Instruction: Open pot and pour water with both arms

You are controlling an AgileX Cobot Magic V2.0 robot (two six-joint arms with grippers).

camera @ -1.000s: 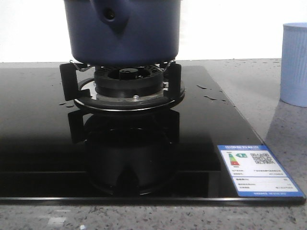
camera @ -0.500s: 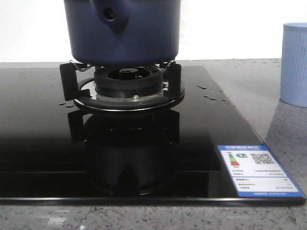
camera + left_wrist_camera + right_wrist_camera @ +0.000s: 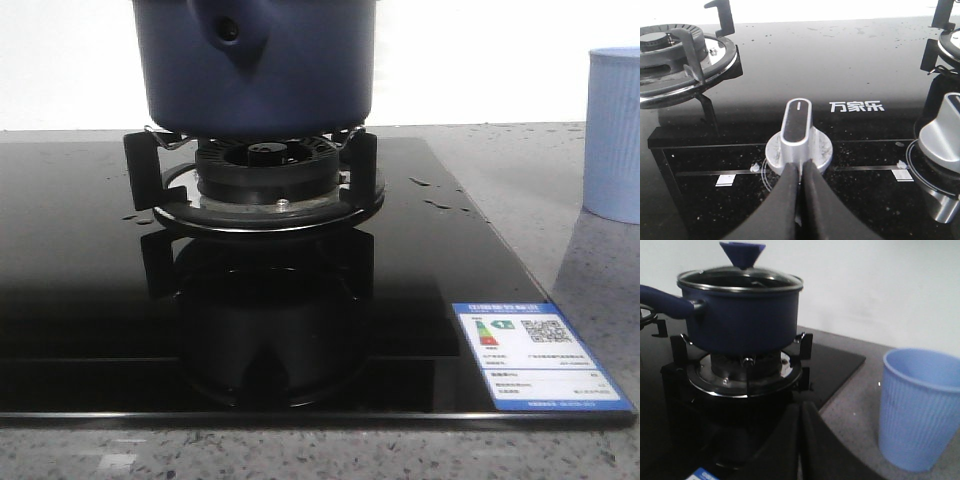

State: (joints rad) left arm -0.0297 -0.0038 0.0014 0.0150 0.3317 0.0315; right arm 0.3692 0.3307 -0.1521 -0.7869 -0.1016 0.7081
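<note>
Pot (image 3: 255, 65) sits on the burner grate (image 3: 268, 185), upper centre of the front view, handle stub with its round hole facing the camera. In the right wrist view the pot (image 3: 742, 315) has its glass lid (image 3: 740, 277) on, blue cone knob (image 3: 742, 254) on top, handle running off the left edge of the frame.

Black glass stovetop (image 3: 90, 300) fills most of the front view; energy label (image 3: 535, 358) at its lower right corner, a few water drops near the right edge of the glass. Pale blue ribbed cup (image 3: 612, 135) stands on the grey speckled counter (image 3: 520, 170), far right, well apart from the pot. Same cup (image 3: 920, 407) is at lower right in the right wrist view.

Left tool (image 3: 801, 172): fingers pressed together, tips right at the base of the silver stove dial (image 3: 797, 132), centre of that frame. Can't tell if they touch it. Second dial (image 3: 942, 135) at the right edge, another burner (image 3: 675, 57) upper left.

Right tool (image 3: 800, 412): fingers pressed together, nothing held, bottom centre of frame, in front of the stove between pot and cup.
</note>
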